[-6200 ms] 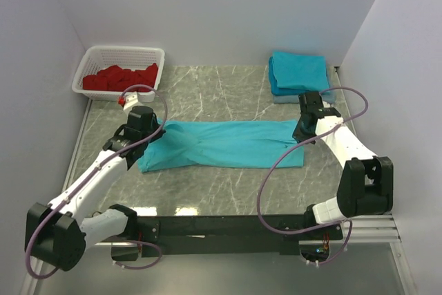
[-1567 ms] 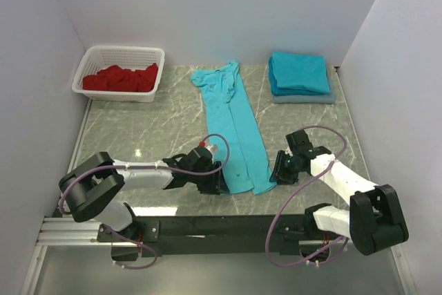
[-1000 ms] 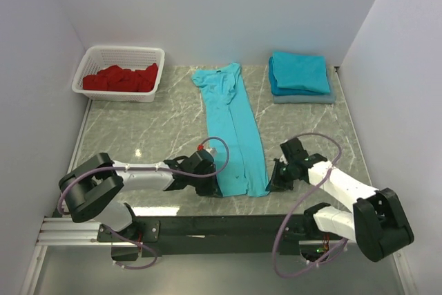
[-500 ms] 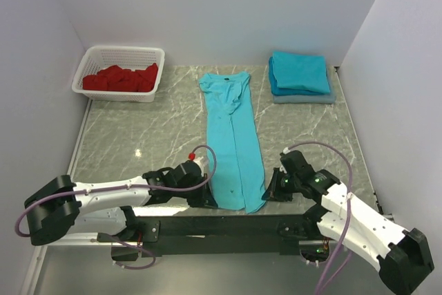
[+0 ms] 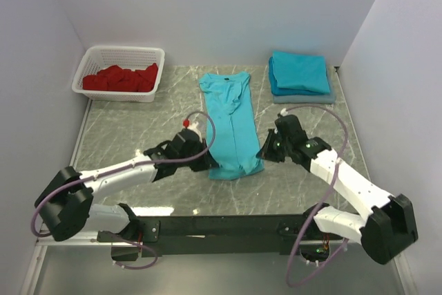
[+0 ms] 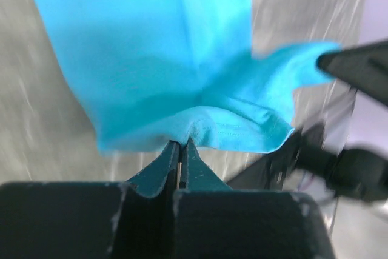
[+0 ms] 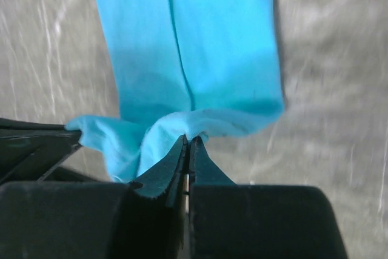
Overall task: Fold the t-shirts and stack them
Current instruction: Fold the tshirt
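Marble table (image 5: 117, 136) is carrying the lengthwise-folded t-shirt (image 5: 230, 112) at its middle; left gripper (image 5: 210, 164) and right gripper (image 5: 263, 154), both clenching its hem, are drawing that hem up from the near edge toward the collar, halving it.

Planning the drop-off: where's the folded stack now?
Top view: the folded stack sits at the back right of the table, right of the long shirt.

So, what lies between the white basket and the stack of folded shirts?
The far end of the long turquoise shirt lies there, shown in the top view.
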Motion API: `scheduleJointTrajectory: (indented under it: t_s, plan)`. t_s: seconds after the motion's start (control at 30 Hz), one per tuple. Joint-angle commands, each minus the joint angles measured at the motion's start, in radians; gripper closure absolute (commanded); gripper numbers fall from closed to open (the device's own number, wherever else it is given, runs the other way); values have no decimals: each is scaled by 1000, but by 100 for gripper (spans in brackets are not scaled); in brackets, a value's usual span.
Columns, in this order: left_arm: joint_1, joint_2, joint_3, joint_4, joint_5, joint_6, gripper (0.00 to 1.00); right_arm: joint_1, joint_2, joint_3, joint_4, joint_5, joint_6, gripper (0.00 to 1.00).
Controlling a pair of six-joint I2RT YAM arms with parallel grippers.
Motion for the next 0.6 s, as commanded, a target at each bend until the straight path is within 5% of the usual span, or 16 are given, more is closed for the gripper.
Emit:
scheduleJointTrajectory:
  t_s: [0.0, 0.57]
  plan:
    - [82, 51, 97, 111, -23, 90, 100, -50, 82, 104, 111, 25, -69, 100]
    - [295, 388, 465, 24, -32, 228, 100, -170, 532, 508, 179, -15, -100, 100]
